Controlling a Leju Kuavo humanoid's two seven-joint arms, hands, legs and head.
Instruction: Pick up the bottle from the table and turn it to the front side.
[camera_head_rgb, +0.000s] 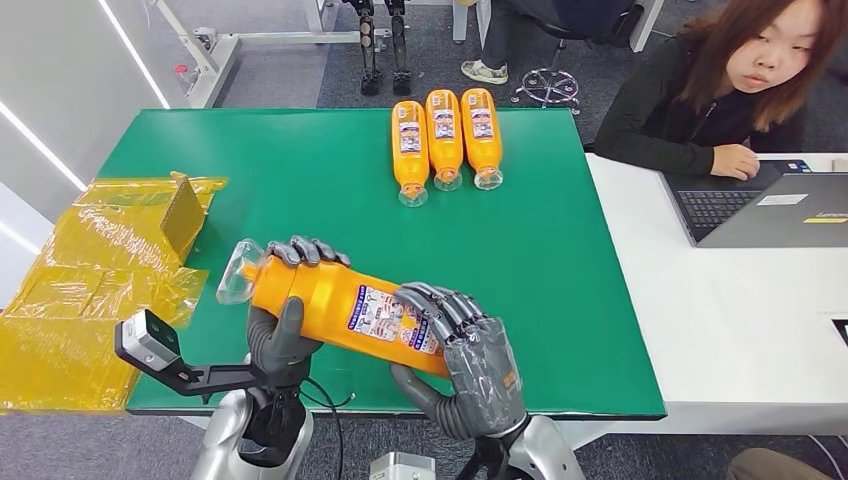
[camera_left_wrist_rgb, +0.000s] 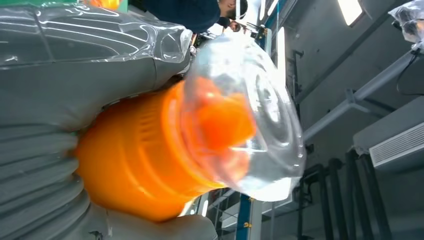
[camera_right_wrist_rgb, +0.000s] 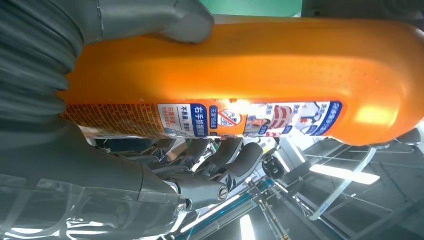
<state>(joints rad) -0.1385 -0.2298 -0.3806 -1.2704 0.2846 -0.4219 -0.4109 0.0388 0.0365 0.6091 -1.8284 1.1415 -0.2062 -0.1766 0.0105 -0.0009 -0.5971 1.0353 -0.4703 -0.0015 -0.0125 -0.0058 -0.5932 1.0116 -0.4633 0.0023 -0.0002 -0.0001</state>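
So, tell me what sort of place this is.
Probably an office or lab set up for robot trials: a person works at a laptop beside the green-covered table, with three bottles lined up.

On my head view I see three orange bottles (camera_head_rgb: 444, 137) lying side by side at the far edge of the green tabletop (camera_head_rgb: 300, 190), clear caps pointing toward me and labels facing up. On its left side lies crumpled yellow plastic wrapping (camera_head_rgb: 90, 290) with a small brown cardboard piece (camera_head_rgb: 183, 215) on it. To the right, at a white desk (camera_head_rgb: 740, 310), a person (camera_head_rgb: 720, 90) in dark clothing sits with one hand on an open laptop (camera_head_rgb: 760, 208).
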